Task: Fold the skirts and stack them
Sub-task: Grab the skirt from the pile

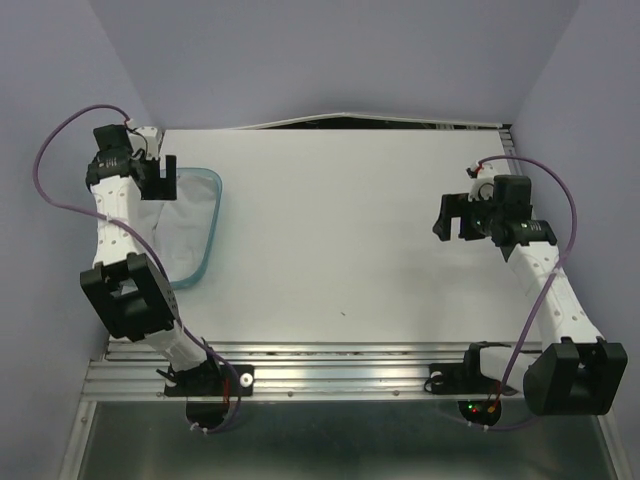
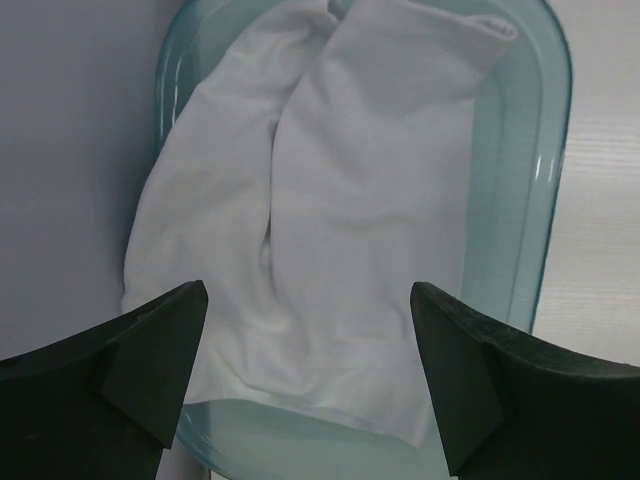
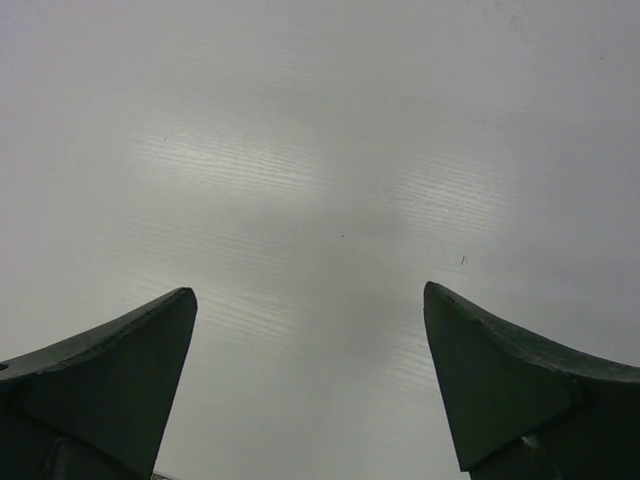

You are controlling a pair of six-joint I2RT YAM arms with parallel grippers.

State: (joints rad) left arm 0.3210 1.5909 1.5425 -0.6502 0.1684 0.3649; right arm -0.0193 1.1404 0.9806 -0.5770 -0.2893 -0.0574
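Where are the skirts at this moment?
In the left wrist view the skirts lie in the teal tray, at the left side of the table, below the open left gripper.

White table (image 1: pixel 350 230), faintly ribbed up close with a couple of tiny dark specks (the right wrist view shows that best). Sitting straight on it is a see-through teal tray (image 1: pixel 212 218), rounded corners, over by the left edge toward the back.
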